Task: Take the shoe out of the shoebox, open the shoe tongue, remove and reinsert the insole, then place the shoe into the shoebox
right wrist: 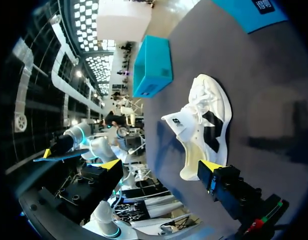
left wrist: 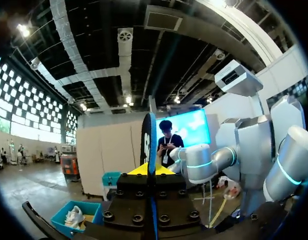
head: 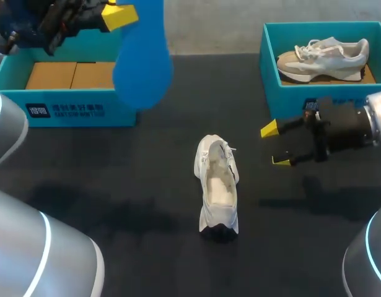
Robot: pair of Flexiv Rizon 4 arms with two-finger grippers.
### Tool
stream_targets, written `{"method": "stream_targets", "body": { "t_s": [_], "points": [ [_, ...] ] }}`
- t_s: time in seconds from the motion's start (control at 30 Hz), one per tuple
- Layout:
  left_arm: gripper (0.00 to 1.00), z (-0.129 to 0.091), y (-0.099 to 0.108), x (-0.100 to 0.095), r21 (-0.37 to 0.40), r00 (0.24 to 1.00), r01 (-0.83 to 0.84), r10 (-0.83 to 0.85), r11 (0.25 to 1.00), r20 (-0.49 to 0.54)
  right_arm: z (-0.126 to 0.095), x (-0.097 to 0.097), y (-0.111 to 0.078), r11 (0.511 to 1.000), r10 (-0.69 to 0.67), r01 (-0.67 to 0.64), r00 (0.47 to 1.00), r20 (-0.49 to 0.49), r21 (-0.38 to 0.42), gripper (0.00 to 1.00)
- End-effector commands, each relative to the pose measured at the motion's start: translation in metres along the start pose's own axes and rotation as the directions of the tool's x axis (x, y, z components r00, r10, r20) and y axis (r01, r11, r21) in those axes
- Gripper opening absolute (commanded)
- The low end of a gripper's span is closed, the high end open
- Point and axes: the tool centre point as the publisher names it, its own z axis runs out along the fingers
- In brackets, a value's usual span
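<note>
Two teal shoeboxes: left shoebox [head: 72, 98] bearing a dark label [head: 38, 110] with white print, right shoebox [head: 268, 65] holding one grey shoe [head: 323, 57]. One white shoe [head: 217, 185] standing mid-tabletop [head: 116, 185], long axis front-to-back, toe pointing away from the robot. Left claw [left wrist: 149, 169] clenched on one blue insole [head: 142, 55], raised. Right claw [head: 274, 145] released, beside the white shoe.

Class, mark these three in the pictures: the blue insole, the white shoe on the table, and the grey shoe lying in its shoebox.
blue insole [head: 142, 68]: head view, its broad rounded end.
white shoe [head: 218, 185]: head view, its open inside.
grey shoe [head: 323, 57]: head view, its side, mid-length.
</note>
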Motion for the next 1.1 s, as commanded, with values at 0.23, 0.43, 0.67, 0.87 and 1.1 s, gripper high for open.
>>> {"method": "stream_targets", "body": {
  "t_s": [0.23, 0.43, 0.67, 0.87, 1.1],
  "points": [
    [0.0, 0.004, 0.004, -0.014, 0.01, 0.99, -0.098, 0.098, 0.995, -0.099, 0.002, 0.009, 0.004, 1.0, -0.012, 0.013, 0.994, -0.108, 0.005, 1.0],
    [0.0, 0.005, 0.005, -0.018, -0.04, 0.981, -0.191, 0.188, 0.981, -0.053, 0.0, 0.013, 0.005, 1.0, -0.005, 0.009, 0.983, -0.181, 0.024, 1.0],
    [0.0, 0.005, 0.005, -0.018, -0.04, 0.981, -0.191, 0.188, 0.981, -0.053, 0.0, 0.013, 0.005, 1.0, -0.005, 0.009, 0.983, -0.181, 0.024, 1.0],
    [0.0, 0.008, 0.011, -0.017, -0.077, 0.966, -0.251, 0.244, 0.965, -0.089, 0.0, 0.013, 0.005, 1.0, -0.005, 0.009, 0.983, -0.181, 0.024, 1.0],
    [0.0, 0.004, 0.048, -0.03, -0.164, 0.728, -0.683, 0.647, 0.712, -0.227, 0.0, 0.013, 0.005, 1.0, -0.005, 0.009, 0.983, -0.181, 0.024, 1.0]
  ]
}}
